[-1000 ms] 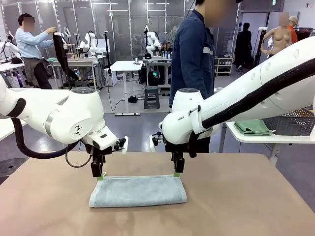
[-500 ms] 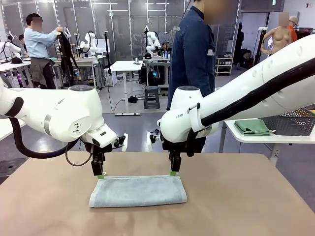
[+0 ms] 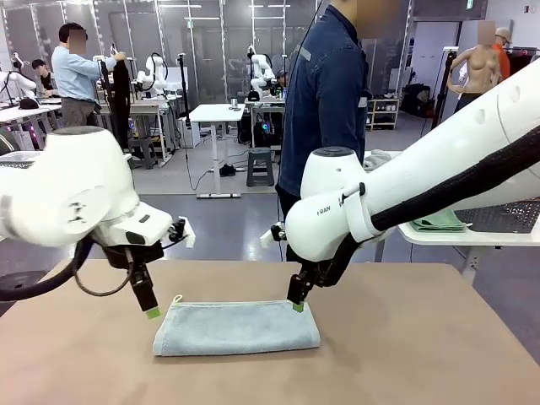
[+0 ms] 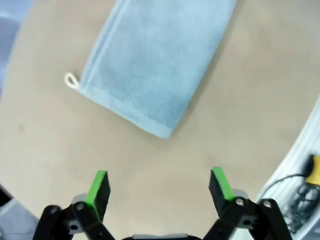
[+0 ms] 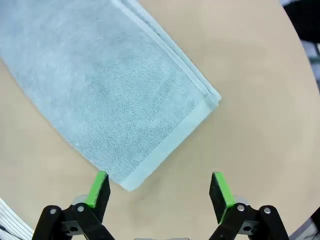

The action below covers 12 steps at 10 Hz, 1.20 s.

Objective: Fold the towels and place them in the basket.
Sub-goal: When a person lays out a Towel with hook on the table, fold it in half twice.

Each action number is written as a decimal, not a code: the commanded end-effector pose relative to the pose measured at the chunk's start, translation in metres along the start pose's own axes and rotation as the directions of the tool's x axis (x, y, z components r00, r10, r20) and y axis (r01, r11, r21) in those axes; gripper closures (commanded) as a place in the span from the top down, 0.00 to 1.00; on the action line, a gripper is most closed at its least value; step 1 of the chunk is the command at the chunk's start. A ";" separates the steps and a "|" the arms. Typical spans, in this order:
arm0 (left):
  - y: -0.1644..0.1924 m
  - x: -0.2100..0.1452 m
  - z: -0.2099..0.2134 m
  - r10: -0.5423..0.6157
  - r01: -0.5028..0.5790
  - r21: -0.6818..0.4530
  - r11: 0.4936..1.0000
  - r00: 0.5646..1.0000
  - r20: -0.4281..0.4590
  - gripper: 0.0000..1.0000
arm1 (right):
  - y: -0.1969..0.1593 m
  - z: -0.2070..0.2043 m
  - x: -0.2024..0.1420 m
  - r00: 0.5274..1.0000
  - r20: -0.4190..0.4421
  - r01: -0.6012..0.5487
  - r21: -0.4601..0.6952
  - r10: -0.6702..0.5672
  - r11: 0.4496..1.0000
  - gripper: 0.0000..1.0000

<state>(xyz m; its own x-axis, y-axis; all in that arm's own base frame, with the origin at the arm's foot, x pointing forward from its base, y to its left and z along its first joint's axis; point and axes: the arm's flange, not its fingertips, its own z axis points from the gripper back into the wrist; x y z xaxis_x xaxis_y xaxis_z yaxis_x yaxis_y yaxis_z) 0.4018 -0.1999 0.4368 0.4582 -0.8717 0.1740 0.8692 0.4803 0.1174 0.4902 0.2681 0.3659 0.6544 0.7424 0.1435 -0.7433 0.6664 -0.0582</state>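
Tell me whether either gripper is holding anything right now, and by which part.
Nothing is held. The left gripper and the right gripper are both open and empty; the folded towel lies flat, gripped by neither.

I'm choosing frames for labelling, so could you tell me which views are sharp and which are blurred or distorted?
Left wrist view: soft throughout, the towel and its cord loop smeared. Right wrist view: crisp, the towel's pile and hem clear, though the table edge bows from the wide lens. Front view: evenly lit, towel sharp, no glare.
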 end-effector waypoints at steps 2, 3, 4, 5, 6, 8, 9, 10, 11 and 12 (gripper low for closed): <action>-0.043 -0.038 0.052 0.119 -0.122 0.039 0.992 0.990 0.078 1.00 | 0.009 -0.012 -0.005 0.962 0.015 0.274 -0.049 -0.274 0.960 1.00; -0.051 -0.044 0.059 0.129 -0.132 0.021 0.991 0.987 0.095 1.00 | 0.008 -0.014 -0.006 0.951 0.024 0.310 -0.068 -0.309 0.948 1.00; -0.056 -0.048 0.060 0.061 -0.071 0.093 0.993 0.993 0.103 1.00 | 0.005 -0.016 -0.007 0.976 0.061 0.211 -0.047 -0.208 0.976 1.00; -0.040 -0.036 0.057 0.107 -0.111 0.049 0.993 0.991 0.080 1.00 | 0.001 -0.009 -0.008 0.966 0.007 0.257 -0.013 -0.257 0.966 1.00; -0.040 -0.036 0.057 0.107 -0.111 0.049 0.993 0.991 0.080 1.00 | 0.001 -0.009 -0.008 0.966 0.007 0.257 -0.013 -0.257 0.966 1.00; -0.040 -0.036 0.057 0.107 -0.111 0.049 0.993 0.991 0.080 1.00 | 0.001 -0.009 -0.008 0.966 0.007 0.257 -0.013 -0.257 0.966 1.00; -0.045 -0.043 0.058 0.099 -0.103 0.041 0.994 0.991 0.091 1.00 | 0.001 -0.010 -0.008 0.966 0.016 0.259 -0.017 -0.259 0.966 1.00; -0.051 -0.043 0.094 0.109 -0.112 0.021 0.994 0.988 0.110 1.00 | 0.000 -0.015 -0.005 0.942 0.008 0.334 0.058 -0.335 0.941 1.00; -0.055 -0.045 0.125 0.151 -0.155 0.046 0.987 0.985 0.082 1.00 | -0.003 -0.022 -0.004 0.920 0.011 0.389 0.105 -0.392 0.915 1.00; -0.060 -0.049 0.152 0.161 -0.164 0.037 0.986 0.983 0.089 1.00 | -0.008 -0.033 -0.004 0.890 -0.014 0.454 0.105 -0.455 0.885 1.00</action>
<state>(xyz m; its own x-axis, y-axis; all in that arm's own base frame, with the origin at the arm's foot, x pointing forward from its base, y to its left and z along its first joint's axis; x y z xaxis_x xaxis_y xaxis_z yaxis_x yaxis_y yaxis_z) 0.3128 -0.1739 0.5401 0.5393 -0.7884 0.2961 0.7947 0.5927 0.1308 0.4894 0.2611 0.3412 0.8874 0.4371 0.1463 -0.4508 0.8892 0.0777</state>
